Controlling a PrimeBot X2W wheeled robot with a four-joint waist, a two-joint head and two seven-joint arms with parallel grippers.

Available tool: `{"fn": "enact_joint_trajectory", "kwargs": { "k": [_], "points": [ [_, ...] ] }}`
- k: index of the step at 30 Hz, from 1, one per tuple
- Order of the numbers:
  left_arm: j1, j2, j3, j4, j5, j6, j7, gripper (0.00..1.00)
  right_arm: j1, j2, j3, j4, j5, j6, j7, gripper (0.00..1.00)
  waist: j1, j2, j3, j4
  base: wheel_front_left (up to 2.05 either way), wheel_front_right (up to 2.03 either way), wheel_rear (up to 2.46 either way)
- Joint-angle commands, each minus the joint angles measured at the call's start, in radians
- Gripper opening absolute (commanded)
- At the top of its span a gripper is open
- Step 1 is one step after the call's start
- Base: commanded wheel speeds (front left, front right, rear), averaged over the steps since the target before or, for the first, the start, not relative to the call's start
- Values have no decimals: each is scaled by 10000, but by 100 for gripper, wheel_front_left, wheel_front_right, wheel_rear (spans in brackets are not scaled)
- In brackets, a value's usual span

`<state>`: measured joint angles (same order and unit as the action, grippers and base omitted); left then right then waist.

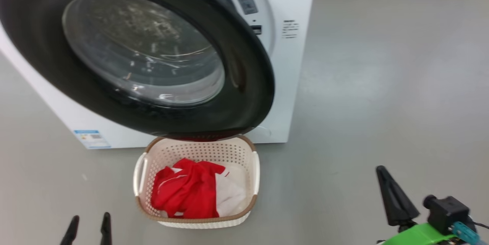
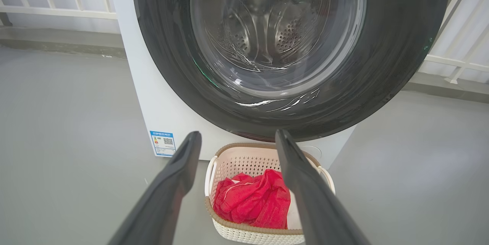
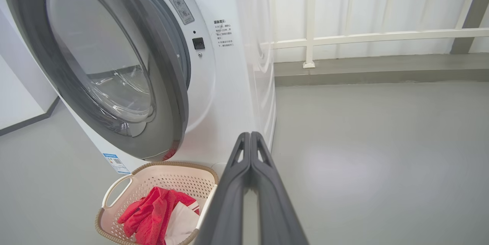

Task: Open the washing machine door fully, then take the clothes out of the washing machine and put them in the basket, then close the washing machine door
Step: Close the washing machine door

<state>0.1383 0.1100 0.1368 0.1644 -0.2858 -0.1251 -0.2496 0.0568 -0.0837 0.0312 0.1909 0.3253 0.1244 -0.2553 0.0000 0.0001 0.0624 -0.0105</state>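
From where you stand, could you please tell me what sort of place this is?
Likely a laundry area: a white front-load washing machine, a basket of red clothes before it, and a white railing behind.

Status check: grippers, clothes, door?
Empty-handed: left gripper open, right gripper shut. Red clothes in the basket. Now washing machine door ajar, not yet closed. Basket below its lower edge, looks clear.
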Motion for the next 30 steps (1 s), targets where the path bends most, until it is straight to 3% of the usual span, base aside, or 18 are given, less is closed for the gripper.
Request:
{"fn": "enact_joint_trajectory", "kwargs": {
  "k": [1, 11, 30],
  "points": [
    [-398, 36, 248, -259, 144, -56, -122, 100, -504, -48, 385, -176, 162, 63, -65, 0, 0, -1, 10, 315, 0, 0, 0],
    [-627, -312, 54, -275, 210, -56, -122, 100, -2154, 120, 1585, 349, 242, 63, -65, 0, 0, -1, 287, 1426, 0, 0, 0],
    [-1709, -512, -692, -171, -142, -56, -122, 100, -4970, 262, 1943, 2099, 297, 63, -65, 0, 0, -1, 1580, 2574, 0, 0, 0]
  ]
}}
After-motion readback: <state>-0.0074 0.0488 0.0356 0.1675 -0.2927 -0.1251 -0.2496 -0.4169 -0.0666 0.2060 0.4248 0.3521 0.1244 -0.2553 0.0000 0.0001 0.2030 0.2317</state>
